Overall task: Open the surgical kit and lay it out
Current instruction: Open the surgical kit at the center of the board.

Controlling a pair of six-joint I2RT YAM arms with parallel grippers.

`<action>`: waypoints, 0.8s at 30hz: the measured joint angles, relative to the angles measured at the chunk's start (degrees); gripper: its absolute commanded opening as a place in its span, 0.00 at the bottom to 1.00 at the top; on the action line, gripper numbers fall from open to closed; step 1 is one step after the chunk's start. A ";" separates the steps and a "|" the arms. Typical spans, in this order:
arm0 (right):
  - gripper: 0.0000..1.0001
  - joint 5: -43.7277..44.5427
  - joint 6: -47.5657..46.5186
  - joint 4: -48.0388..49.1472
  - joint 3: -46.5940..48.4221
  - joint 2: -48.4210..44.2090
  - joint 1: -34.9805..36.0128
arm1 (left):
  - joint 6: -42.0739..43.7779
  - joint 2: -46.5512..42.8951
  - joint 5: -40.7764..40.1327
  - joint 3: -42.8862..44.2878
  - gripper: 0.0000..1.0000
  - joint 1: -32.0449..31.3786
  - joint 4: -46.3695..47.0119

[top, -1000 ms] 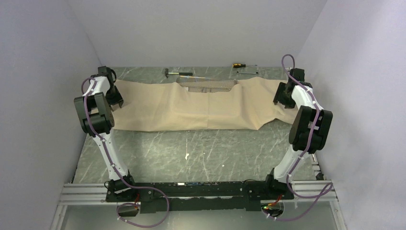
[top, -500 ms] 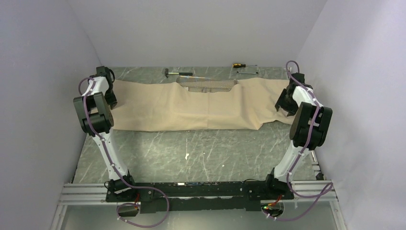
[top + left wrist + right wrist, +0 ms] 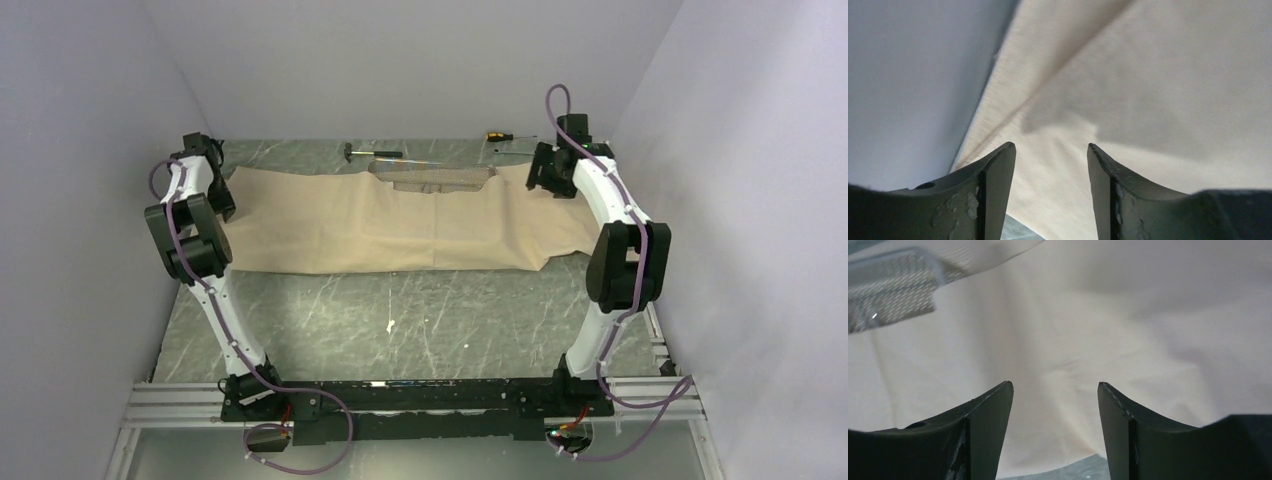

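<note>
Standing apart with nothing between them, the jaws of the left gripper (image 3: 1050,160) are open and frame a bare stretch of the wrap cloth (image 3: 1158,90). A raised fold runs diagonally away ahead of them, and the grey wall (image 3: 908,75) is close on their left. The right gripper (image 3: 1055,400) is open too and equally empty, with smooth cloth showing through its gap.

From the right jaws the steel wire-mesh tray (image 3: 888,285) lies ahead and to the left, one corner poking out past the cloth's edge. In the overhead view the cloth's long axis runs left to right across the far half of the table (image 3: 400,310). One gripper hangs over each end, and the tray shows in the middle of the far edge. The right arm looks the nearer of the two to the exposed tray, so the uncovering pull probably falls to it.

Most of the tray is under the cloth, and no clamps, tweezers or gauze pads can be seen. Whether either set of fingertips touches the cloth cannot be told. Beyond the cloth lie a small hammer (image 3: 365,153) and a yellow-handled screwdriver (image 3: 495,134).
</note>
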 measured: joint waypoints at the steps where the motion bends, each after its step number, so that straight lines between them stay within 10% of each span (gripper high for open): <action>1: 0.68 -1.29 0.15 0.02 0.00 0.00 1.16 | -0.20 -0.76 1.22 0.00 0.65 -0.52 -0.02; 16: 0.65 -5.75 2.08 0.68 0.00 7.34 13.40 | -2.10 -11.54 14.03 -6.80 0.77 -8.70 7.87; 24: 0.43 -3.76 2.40 0.63 0.00 9.29 14.80 | -1.70 -7.37 13.40 -10.40 0.72 -8.13 7.96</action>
